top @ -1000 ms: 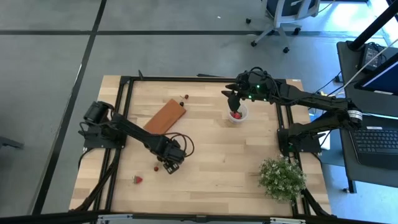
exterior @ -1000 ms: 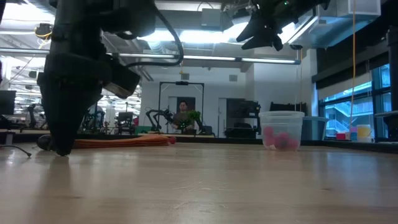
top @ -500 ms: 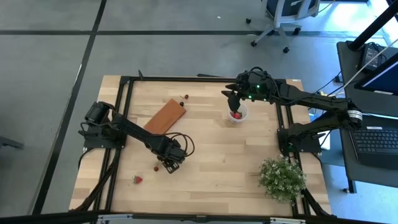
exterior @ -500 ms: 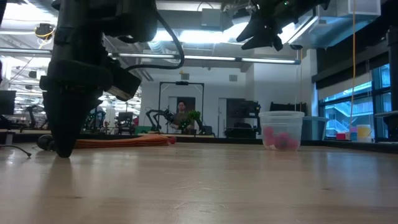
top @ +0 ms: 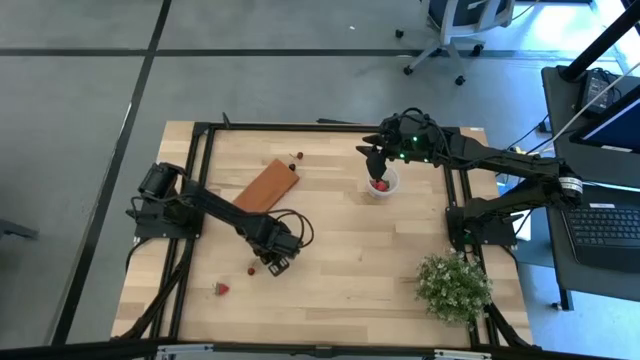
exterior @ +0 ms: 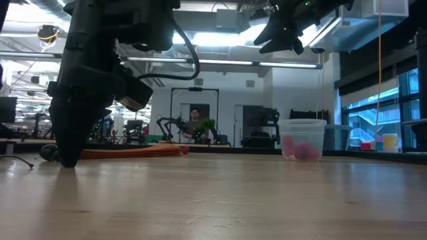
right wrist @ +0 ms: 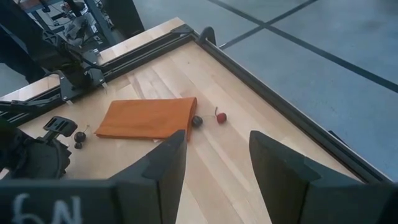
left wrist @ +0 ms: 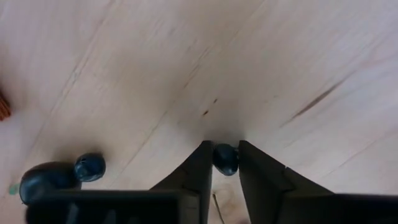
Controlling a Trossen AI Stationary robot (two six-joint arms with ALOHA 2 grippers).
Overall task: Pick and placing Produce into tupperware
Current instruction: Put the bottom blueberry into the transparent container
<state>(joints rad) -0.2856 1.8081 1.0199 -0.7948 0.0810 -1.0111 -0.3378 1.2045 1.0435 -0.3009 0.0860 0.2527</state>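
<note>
Where bare wood shows, left end effector [left wrist: 225,163] pinches glossy round dark berry [left wrist: 224,158].

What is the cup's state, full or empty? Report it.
Partly filled. The cup stands upright on the table, and pink-red berries show through its wall near the bottom; the upper part looks empty.

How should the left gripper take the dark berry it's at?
Pinch the dark berry across its round middle, coming straight down from above. It lies loose on the bare table, and the left gripper already brackets it, one finger on each side.
</note>
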